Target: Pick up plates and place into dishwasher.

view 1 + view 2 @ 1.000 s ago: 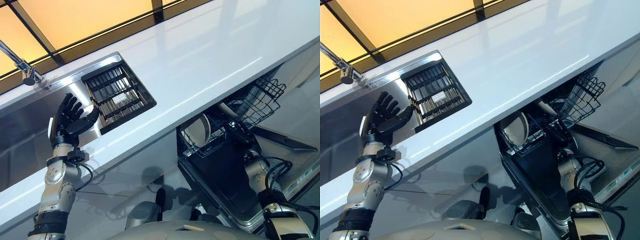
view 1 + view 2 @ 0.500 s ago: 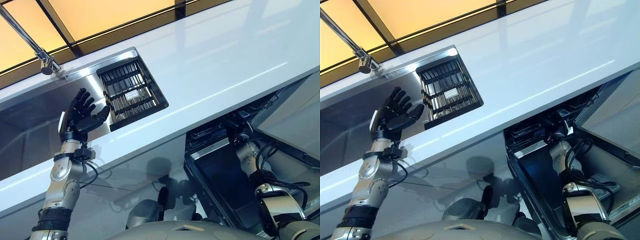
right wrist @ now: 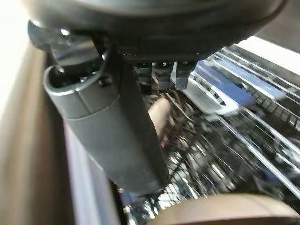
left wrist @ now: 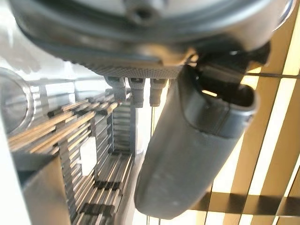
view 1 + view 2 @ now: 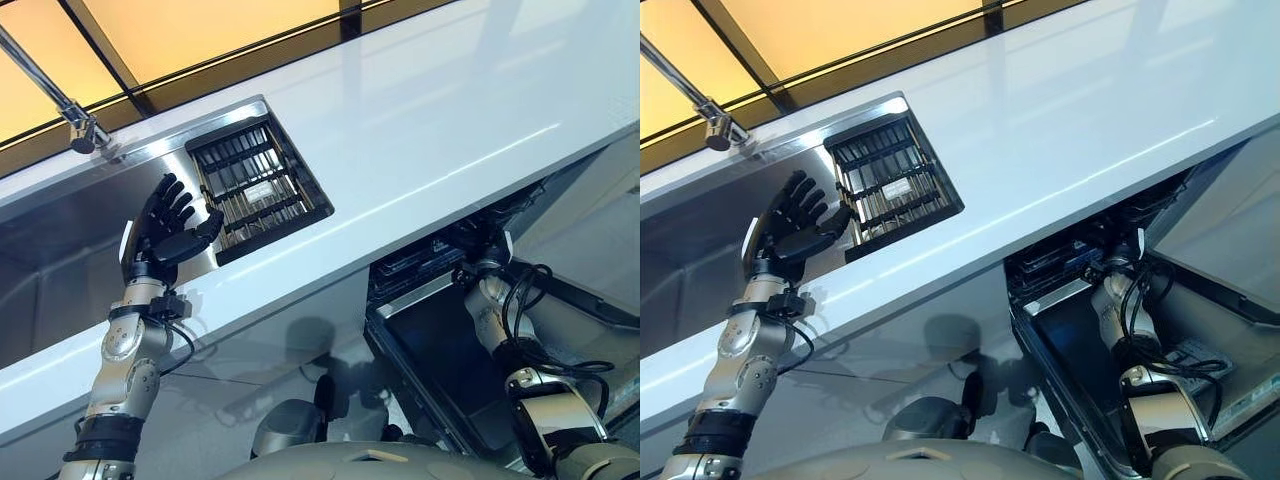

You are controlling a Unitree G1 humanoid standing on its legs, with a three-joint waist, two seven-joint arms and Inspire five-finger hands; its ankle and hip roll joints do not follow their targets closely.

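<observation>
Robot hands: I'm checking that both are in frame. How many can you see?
2. The left hand is raised over the sink, beside the slatted rack. The right hand reaches into the dishwasher, fingers hidden.

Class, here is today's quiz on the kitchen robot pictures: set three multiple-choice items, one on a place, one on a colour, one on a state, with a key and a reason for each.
1. Where is the left hand?
A. over the sink, beside the slatted rack
B. inside the dishwasher
C. flat on the floor

2. What colour is the countertop?
A. red
B. white
C. black

3. How are the left hand's fingers?
A. curled round a plate
B. clenched in a fist
C. spread and holding nothing

Key: 1 A, the hand stands by the rack set in the sink. 2 B, the long surface is glossy white. 3 C, the fingers fan out with nothing between them.
</observation>
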